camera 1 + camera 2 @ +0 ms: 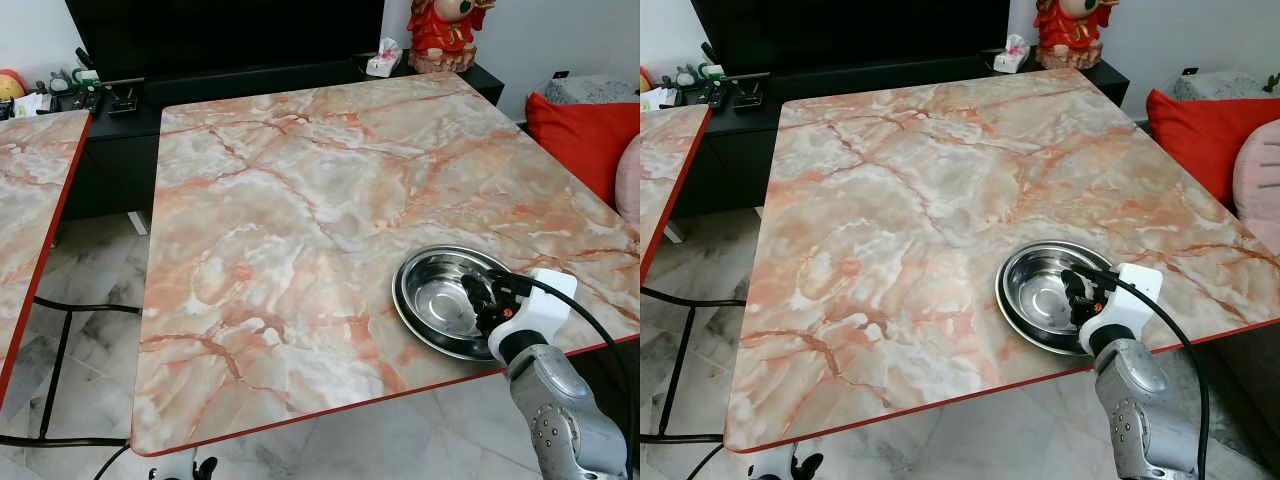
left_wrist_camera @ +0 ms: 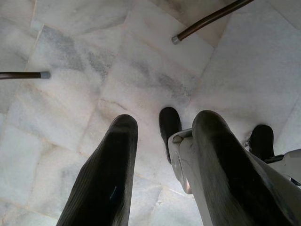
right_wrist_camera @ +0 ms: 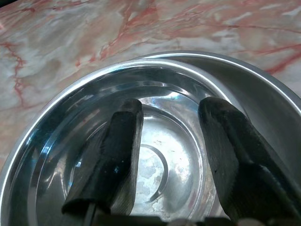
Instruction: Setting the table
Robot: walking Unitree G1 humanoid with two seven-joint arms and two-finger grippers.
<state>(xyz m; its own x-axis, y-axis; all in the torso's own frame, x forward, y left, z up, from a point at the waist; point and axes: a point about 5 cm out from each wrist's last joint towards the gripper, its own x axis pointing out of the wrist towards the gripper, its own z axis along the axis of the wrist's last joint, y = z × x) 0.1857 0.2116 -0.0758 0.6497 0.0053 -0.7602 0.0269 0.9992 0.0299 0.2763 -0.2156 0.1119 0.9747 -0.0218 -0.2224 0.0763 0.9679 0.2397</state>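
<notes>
Early stage: right gripper [image 1: 478, 297], fingers spread, over 2 stacked bowls [image 1: 440, 300] lower right on table [image 1: 280, 230]; nothing else set.

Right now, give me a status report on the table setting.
Right tool open, fingers down inside the steel bowl. Bowl sits in another steel bowl near the marble table's front edge. Left tool open, over the floor.

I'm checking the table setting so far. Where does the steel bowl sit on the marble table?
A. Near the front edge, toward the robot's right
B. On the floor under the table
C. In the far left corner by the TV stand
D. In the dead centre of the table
A: the steel bowl lies by the red front edge of the marble table, with the right gripper over it.
</notes>
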